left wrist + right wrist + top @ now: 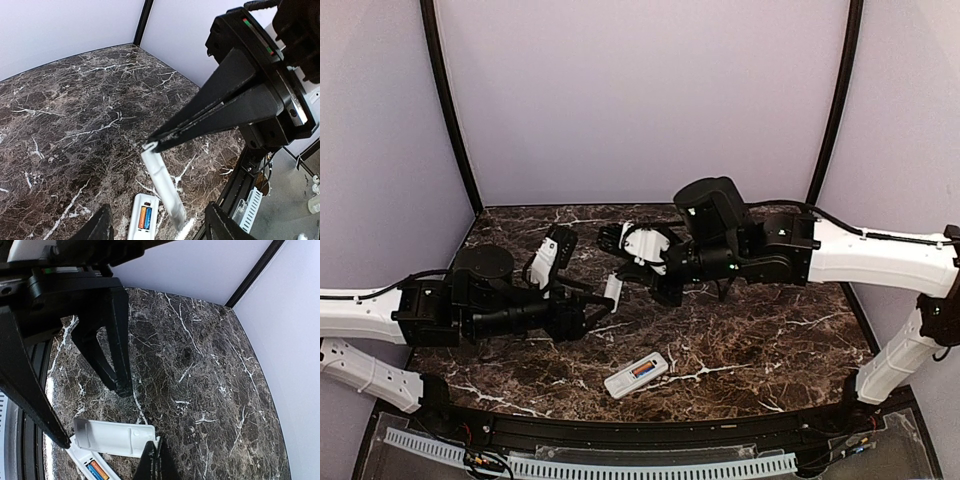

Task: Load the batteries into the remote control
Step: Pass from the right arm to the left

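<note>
The white remote control (636, 375) lies face down near the table's front, its back compartment open. Both batteries sit side by side inside it, one orange-red (142, 218) and one blue (148, 218). Above the remote hangs its loose white battery cover (162, 180). My right gripper (157, 460) is shut on one end of that cover (112, 437). My left gripper (160, 227) is open, and the cover's other end hangs between its spread fingers (97, 225) without touching them. In the top view the two grippers meet at the cover (612, 290).
The dark marble tabletop (760, 340) ends at a black front rail with a white slotted strip (620, 466). Pale walls enclose the back and sides. Both arms reach in toward the middle, just behind the remote.
</note>
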